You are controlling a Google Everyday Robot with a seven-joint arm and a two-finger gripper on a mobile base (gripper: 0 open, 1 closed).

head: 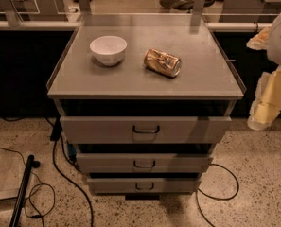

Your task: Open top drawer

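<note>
The top drawer (102,129) is the widest grey front panel, just under the cabinet top. Its small dark loop handle (145,129) sits at the centre. A dark gap shows between the panel and the cabinet top above it. No tray interior is visible. My arm, white and pale yellow, hangs in at the right edge of the camera view. My gripper (259,119) is at its lower end, higher than the cabinet top and to the right of the cabinet, apart from the handle.
Two narrower grey drawers (107,163) (111,185) lie below. On the cabinet top (201,79) stand a white bowl (108,49) and a gold can (162,62) on its side. Black cables (64,178) and a dark pole (22,190) lie on the speckled floor at left.
</note>
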